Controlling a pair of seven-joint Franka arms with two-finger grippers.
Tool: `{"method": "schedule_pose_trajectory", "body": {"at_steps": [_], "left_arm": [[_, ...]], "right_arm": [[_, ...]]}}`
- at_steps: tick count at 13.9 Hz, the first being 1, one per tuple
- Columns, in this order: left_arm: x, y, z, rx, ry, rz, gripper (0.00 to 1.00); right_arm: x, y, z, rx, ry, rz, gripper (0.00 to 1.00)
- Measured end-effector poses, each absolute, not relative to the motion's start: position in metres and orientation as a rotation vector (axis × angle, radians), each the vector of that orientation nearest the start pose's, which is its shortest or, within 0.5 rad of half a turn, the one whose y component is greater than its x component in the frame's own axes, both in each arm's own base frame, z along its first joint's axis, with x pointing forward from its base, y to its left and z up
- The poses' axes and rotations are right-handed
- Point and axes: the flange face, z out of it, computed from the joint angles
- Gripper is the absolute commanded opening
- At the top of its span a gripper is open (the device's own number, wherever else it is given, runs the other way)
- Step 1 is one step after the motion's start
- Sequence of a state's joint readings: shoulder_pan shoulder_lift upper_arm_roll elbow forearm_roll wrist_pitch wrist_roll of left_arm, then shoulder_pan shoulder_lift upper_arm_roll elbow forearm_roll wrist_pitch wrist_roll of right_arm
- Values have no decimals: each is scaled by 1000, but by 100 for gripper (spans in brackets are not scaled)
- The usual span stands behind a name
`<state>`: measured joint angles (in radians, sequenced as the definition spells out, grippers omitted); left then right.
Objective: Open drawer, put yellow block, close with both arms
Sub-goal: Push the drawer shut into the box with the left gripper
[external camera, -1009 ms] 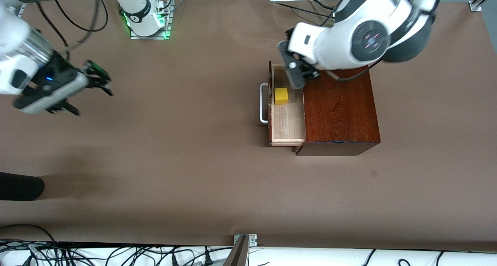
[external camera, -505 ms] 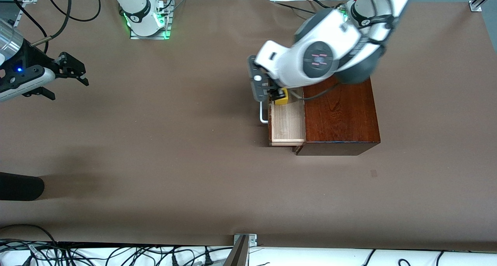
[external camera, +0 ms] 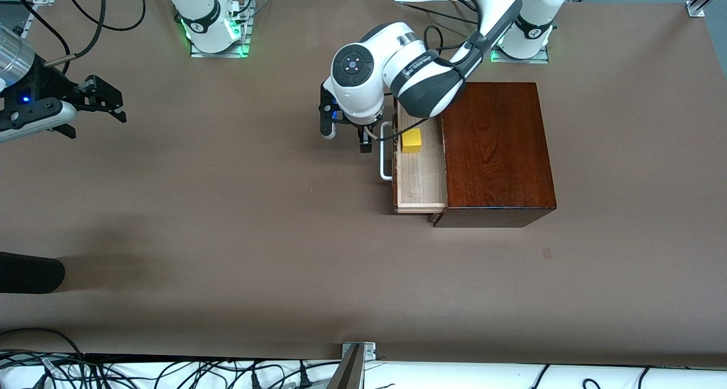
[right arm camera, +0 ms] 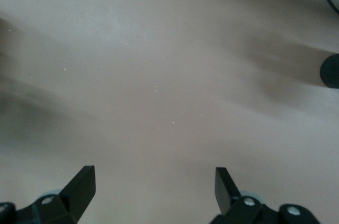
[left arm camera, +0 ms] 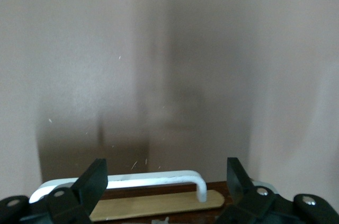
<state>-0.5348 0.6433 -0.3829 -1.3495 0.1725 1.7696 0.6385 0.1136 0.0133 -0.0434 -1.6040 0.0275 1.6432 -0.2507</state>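
On the brown table [external camera: 238,235], the drawer [external camera: 419,176] stands pulled out of its mahogany box [external camera: 497,150], the yellow block [external camera: 411,140] lying in its pale tray; closing appears next. The left gripper [external camera: 345,139], fingers spread, hovers just beside the white handle [external camera: 385,150] and likely must press it inward. The right gripper [external camera: 99,102], open, waits at the right arm's end

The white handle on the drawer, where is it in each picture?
Front view: white handle on the open drawer, just beside the left pincer.
Left wrist view: handle low, between the open pincer's fingers.
Right wrist view: not in it.
Shared landmark: the drawer's dark front.
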Motion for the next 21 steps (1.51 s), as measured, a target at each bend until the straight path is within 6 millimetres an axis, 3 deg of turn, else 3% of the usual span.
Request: {"method": "schedule_pose_trajectory", "body": {"at_steps": [3,7,10,13,21], "left_arm": [[483,-504,326,-2236,2213,314,100],[486,-502,300,-2243,2230,245,100],[488,-499,296,-2241,2232,255,100],[498,-483,290,-2207,2276,290,100],[525,-417,294,-2224,2217,558,100]], "right_arm": [[561,45,610,-3095,-358,-33,100],[557,44,611,-3099,-313,0,100],[557,36,615,-3102,-280,-9,100],[558,31,616,-3104,-267,-12,100],[558,32,617,-3104,-269,-15,100]]}}
